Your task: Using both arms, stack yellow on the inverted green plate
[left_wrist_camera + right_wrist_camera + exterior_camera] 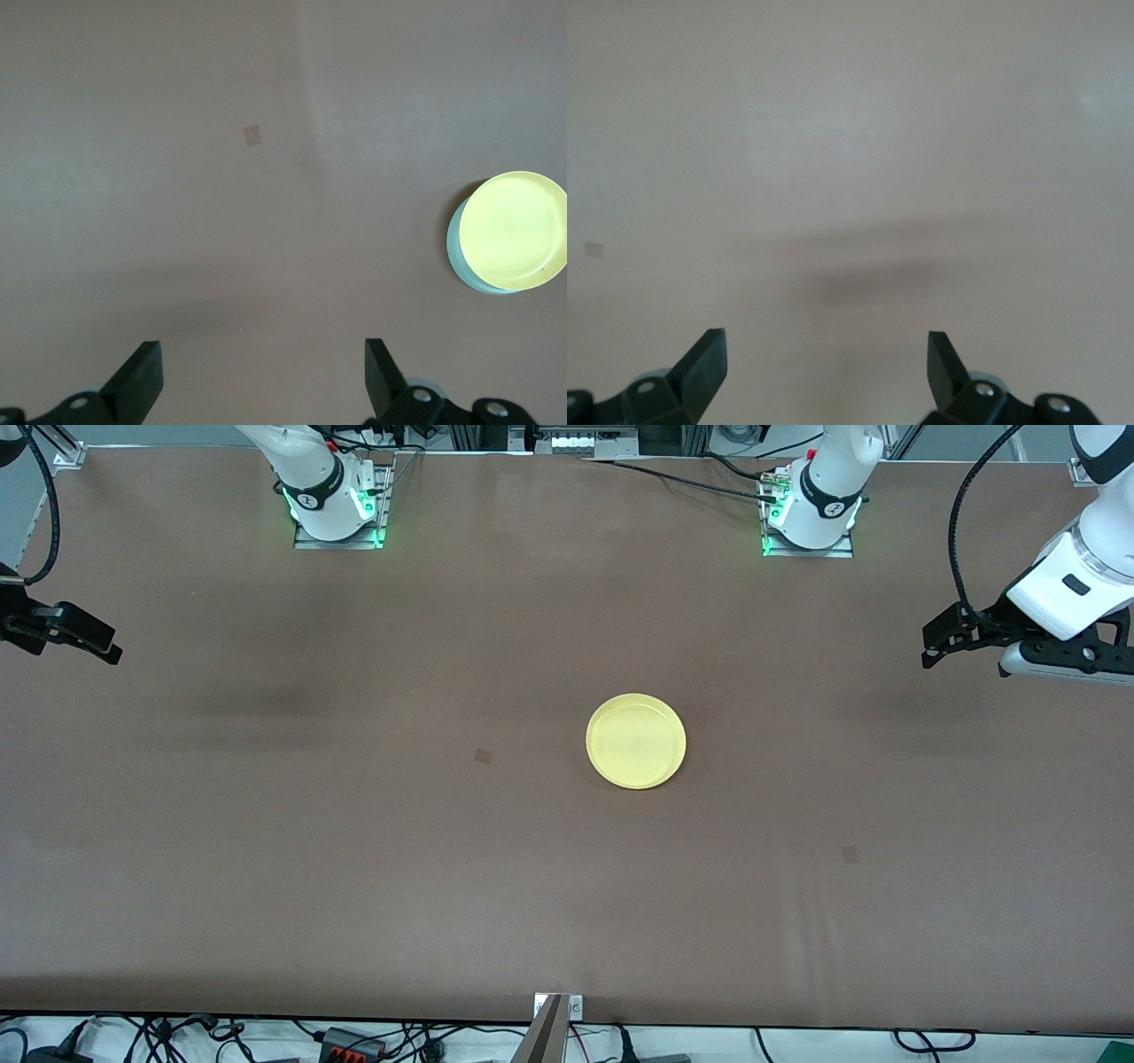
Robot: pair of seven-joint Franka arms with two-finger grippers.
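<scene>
A: Left wrist view is showing the left hand (261, 381) hanging wide apart and holding nothing over bare table (177, 221), well apart from the yellow (516, 228) plate; only a sliver of the green plate (455, 252) is peeking out underneath it.

B: So yellow is already sitting on green, squarely centred. It is resting there steadily.

A: The right hand (824, 376) is also spread wide and holding nothing, waiting over table at the right arm's end.

B: Whether green is lying inverted is staying hidden, and front view is showing no green at all.
</scene>
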